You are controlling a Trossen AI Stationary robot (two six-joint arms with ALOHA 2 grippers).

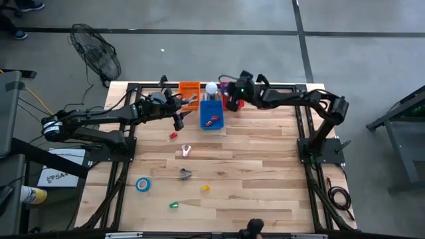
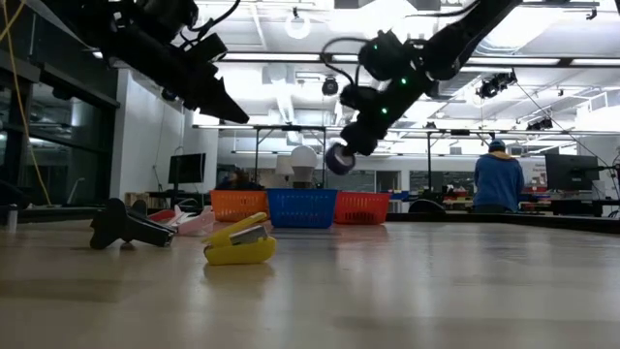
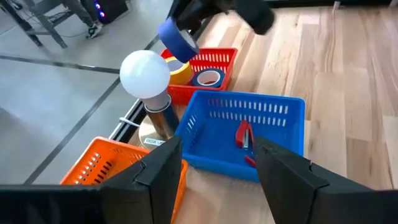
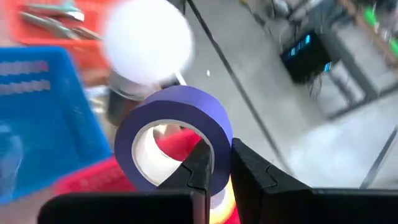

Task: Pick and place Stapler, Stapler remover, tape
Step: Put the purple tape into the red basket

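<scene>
My right gripper point(image 1: 230, 98) hangs above the red basket point(image 3: 211, 62) and is shut on a blue tape roll point(image 4: 174, 134). That roll also shows in the left wrist view point(image 3: 176, 36) and in the low view point(image 2: 339, 158). A yellow roll point(image 3: 180, 73) and a blue roll point(image 3: 208, 78) lie in the red basket. My left gripper point(image 3: 214, 168) is open and empty, raised beside the blue basket point(image 3: 273, 109), which holds a red tool point(image 3: 244, 135). Another blue tape roll point(image 1: 143, 184) lies flat on the table near the front left. My right gripper pinches the wall of the blue tape ring point(image 4: 221, 144), one finger inside the open centre point(image 4: 200, 163) and one outside point(image 4: 249, 167). The roll stands on edge beyond the fingertips, lifted clear above the red basket.
An orange basket point(image 1: 189, 93) and a white bulb on a metal base point(image 3: 146, 74) stand at the far edge beside the blue basket. Small tools lie on the table: red point(image 1: 173, 135), white point(image 1: 186, 151), dark point(image 1: 185, 174), yellow point(image 1: 205, 188), green point(image 1: 174, 205). A person point(image 2: 499, 179) stands far behind.
</scene>
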